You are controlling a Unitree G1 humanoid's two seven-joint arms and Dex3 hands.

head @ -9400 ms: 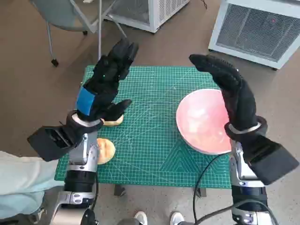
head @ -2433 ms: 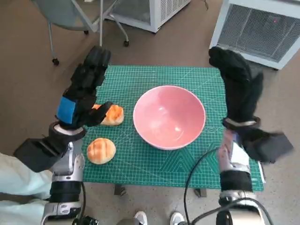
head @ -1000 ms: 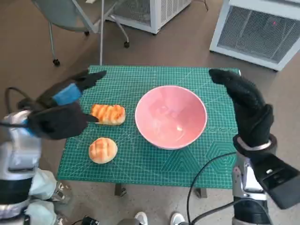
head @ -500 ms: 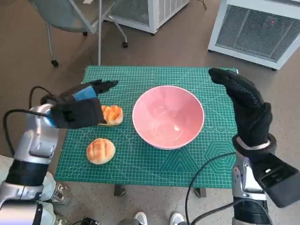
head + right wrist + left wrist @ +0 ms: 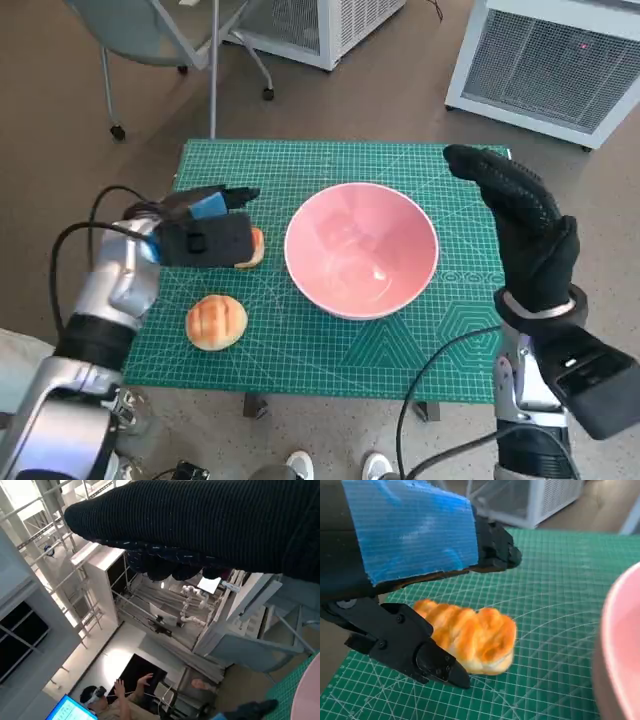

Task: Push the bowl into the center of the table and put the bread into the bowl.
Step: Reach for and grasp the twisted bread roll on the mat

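bowl: pink, mid-surface on green mat | striped bread: just left of bowl, left hand over it, fingers spread, not gripping | round bun: nearer front edge | right hand: raised right of bowl, fingers extended, released

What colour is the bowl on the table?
The bowl is pink, plain with no pattern; the head view shows it best.
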